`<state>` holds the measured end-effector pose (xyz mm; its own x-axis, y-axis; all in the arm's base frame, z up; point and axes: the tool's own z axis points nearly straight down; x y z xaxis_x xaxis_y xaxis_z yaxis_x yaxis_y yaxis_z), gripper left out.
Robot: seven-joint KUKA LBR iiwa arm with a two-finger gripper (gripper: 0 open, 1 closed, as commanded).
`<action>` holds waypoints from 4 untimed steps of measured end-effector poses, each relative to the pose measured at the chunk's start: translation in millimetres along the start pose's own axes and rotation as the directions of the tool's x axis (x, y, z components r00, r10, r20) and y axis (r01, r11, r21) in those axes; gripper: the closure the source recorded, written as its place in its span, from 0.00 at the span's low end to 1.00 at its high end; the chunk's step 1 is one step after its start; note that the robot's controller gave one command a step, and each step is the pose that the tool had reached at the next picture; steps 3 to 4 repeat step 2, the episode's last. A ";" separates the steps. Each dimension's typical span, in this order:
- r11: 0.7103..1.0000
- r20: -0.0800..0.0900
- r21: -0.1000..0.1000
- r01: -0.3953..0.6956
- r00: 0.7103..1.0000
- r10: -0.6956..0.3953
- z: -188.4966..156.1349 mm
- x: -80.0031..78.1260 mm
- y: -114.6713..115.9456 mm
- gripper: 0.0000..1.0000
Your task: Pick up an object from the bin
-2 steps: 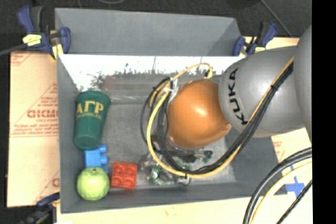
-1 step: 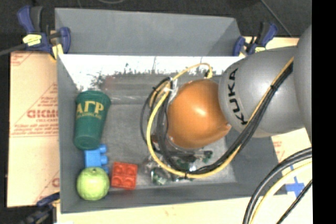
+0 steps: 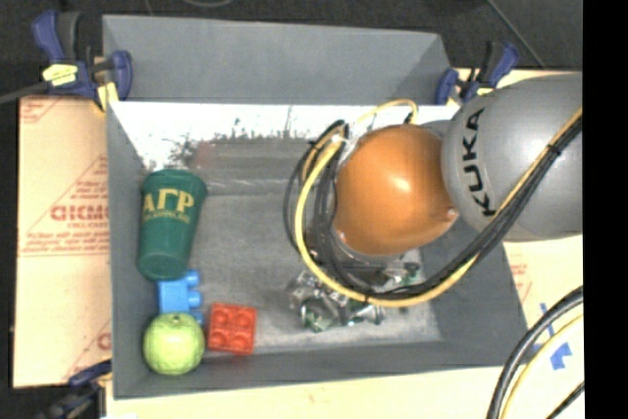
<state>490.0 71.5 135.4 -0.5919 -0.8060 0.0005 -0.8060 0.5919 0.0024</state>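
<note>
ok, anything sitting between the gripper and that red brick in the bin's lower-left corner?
Nothing visible. The gripper is low by the bin's lower wall, and only bare bin floor lies between it and the red brick. The green apple, blue brick and green cup lie beyond the brick, further left.

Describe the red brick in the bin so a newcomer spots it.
Go to the lower-left corner of the grey bin, where a green apple sits. The red brick lies just right of the apple. It is the only red thing, studded on top; the blue brick is its neighbour.
</note>
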 end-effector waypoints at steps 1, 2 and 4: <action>0.999 0.003 0.007 -0.032 0.999 0.032 -18.3 -3.3 -13.7 1.00; 0.999 0.001 0.003 -0.047 0.999 0.047 -35.6 0.0 -0.5 1.00; 0.999 0.001 0.003 -0.047 0.999 0.047 -35.6 0.0 -0.5 1.00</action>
